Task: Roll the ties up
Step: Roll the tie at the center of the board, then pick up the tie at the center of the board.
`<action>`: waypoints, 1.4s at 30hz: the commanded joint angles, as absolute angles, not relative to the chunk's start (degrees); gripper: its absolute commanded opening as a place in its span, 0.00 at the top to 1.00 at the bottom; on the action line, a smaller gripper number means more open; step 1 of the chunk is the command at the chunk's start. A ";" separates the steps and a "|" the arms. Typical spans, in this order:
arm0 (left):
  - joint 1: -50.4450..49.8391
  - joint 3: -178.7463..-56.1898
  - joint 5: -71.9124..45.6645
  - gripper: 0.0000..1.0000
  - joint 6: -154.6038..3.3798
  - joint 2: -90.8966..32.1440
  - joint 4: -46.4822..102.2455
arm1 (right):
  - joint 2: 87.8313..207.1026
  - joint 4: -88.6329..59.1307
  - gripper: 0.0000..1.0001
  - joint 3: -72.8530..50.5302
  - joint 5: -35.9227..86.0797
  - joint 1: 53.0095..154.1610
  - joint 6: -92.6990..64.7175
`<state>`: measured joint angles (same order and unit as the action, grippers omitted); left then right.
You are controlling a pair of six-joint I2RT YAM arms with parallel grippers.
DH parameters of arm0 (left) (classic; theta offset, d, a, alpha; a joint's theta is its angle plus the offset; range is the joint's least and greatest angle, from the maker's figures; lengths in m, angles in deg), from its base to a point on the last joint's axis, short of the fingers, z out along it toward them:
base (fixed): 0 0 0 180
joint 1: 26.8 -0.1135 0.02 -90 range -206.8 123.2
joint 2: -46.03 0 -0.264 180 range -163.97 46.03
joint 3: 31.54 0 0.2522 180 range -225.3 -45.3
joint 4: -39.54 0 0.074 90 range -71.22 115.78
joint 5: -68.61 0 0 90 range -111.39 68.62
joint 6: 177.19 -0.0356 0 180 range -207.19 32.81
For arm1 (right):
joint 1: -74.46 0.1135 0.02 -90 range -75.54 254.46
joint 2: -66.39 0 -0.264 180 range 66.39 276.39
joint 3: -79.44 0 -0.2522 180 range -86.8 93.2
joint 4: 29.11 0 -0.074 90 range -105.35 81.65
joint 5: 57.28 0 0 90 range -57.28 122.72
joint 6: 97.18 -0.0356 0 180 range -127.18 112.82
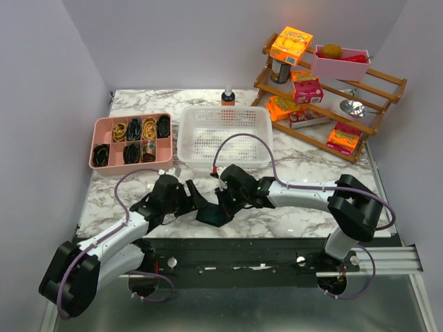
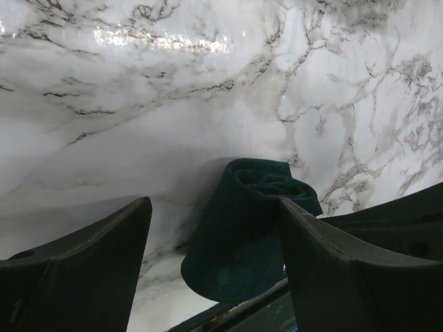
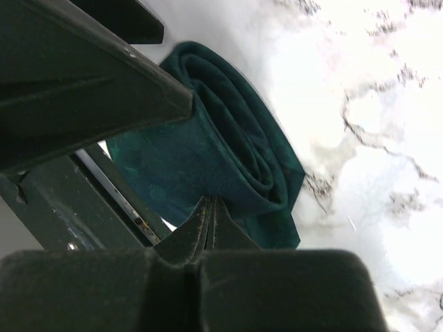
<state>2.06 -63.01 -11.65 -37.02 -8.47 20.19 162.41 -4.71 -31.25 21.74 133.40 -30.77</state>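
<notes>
Near the front edge of the marble worktop (image 1: 311, 166), between the two arms, lies the dark teal tie (image 1: 214, 216). It is rolled up nearly whole into one coil.

The left hand (image 1: 188, 199) stands wide apart and holds nothing. In its wrist view the fingers (image 2: 104, 256) flank the tie (image 2: 242, 235), the right one just beside the coil. The right hand (image 1: 225, 197) is closed, tips together against the side of the roll (image 3: 228, 138). Whether fabric is pinched between them cannot be told.

Bare marble stretches to the right of the hands as far as the wooden rack (image 1: 325, 90) and, more narrowly, to the left below the pink tray (image 1: 131, 140). Grey walls close off the left, back and right.

The tray's compartments hold coiled items, some dark, some yellow. Beside it sits a white slotted basket (image 1: 225, 135), with a lilac cable (image 1: 242, 137) arching in front of it. The rack carries orange and pink boxes, and a pink bin (image 1: 339, 63) on its top tier.
</notes>
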 commanded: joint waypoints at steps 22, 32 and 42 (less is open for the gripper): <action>1.76 -51.80 0.15 0.18 -37.09 -9.08 45.29 | 165.61 -1.72 0.99 -35.03 29.29 133.79 -32.49; 1.85 -51.54 5.33 0.21 -38.24 -13.20 49.31 | 166.32 -0.76 0.99 -35.03 29.64 133.08 -32.31; 2.11 -51.45 9.37 0.40 -38.32 -23.22 59.61 | 166.76 -1.28 0.99 -35.11 29.20 132.55 -31.08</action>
<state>2.06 -52.28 6.27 -37.48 -20.51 54.64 163.03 -5.04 -33.69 24.58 133.20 -32.80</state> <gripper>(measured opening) 0.654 0.011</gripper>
